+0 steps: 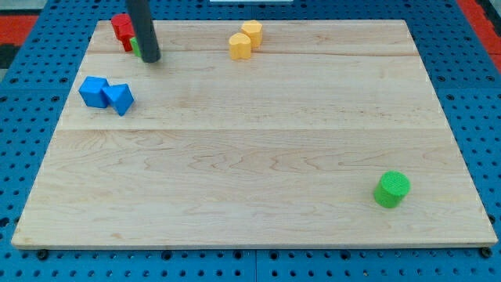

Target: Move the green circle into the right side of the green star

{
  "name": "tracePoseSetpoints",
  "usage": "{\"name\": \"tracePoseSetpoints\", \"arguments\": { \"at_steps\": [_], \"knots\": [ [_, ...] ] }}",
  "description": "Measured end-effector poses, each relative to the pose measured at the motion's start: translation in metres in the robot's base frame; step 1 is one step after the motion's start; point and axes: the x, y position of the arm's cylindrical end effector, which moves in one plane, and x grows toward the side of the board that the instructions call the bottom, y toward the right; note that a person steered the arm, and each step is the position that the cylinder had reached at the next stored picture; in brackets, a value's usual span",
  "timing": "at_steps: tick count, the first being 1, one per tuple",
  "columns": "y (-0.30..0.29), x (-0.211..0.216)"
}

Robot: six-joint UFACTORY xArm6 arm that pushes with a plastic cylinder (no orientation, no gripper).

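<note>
Distance is the main trouble here: the green circle [391, 189] sits near the view's bottom right corner of the table [258, 157], well apart from everything else, while my tip [151, 59] rests at the view's top left. I carry no pincer, only a straight rod, so nothing is held and there is no opening to tell of.

A sliver of green [135, 47] shows just left of the rod, touching the red blocks [122, 30]; I judge it to be the green star, though the rod hides most of it and I cannot make out its shape. Two blue blocks [106, 94] lie touching each other below my tip, and two yellow blocks [245, 40] sit together at the view's top, right of me.

Risks, as I judge them: leaving carelessly could nudge the star or the red blocks. The circle is round, so an off-centre push could let it slip aside off my tip, and from so near the table's edge a push begun on the wrong side could send it off. The long diagonal run passes between blue and yellow pairs, and drift could clip either.
</note>
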Motion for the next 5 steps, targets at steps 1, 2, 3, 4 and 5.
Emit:
{"name": "tracePoseSetpoints", "arguments": {
  "at_steps": [1, 2, 3, 4, 5],
  "knots": [
    [-0.005, 0.005],
    [0.019, 0.025],
    [0.071, 0.049],
    [0.097, 0.061],
    [0.128, 0.067]
  ]
}}
